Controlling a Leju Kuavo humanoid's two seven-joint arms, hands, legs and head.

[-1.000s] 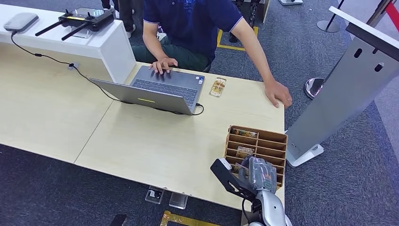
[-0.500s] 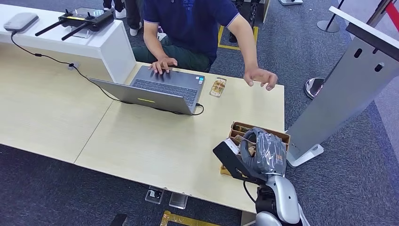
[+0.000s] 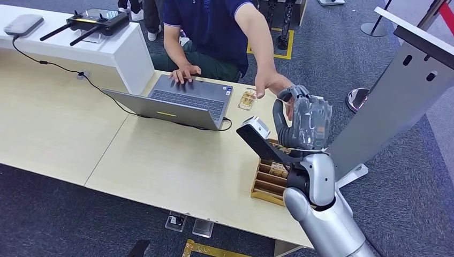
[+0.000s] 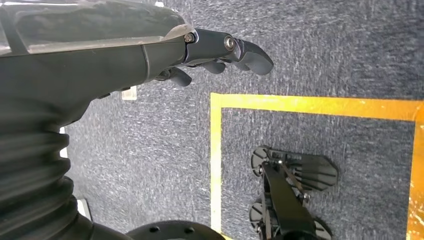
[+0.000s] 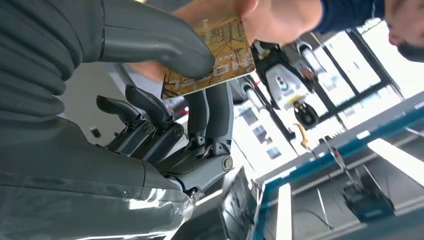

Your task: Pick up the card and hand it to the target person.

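the right hand has risen, pinching the flat patterned card at the person's hand.

Items showing: one laptop; one wooden card rack with several slots; two cards plainly showing, one card in the right hand and one card on the table; two robot hands, the second being the left hand; one person sitting; one controller; one grey router; one table.
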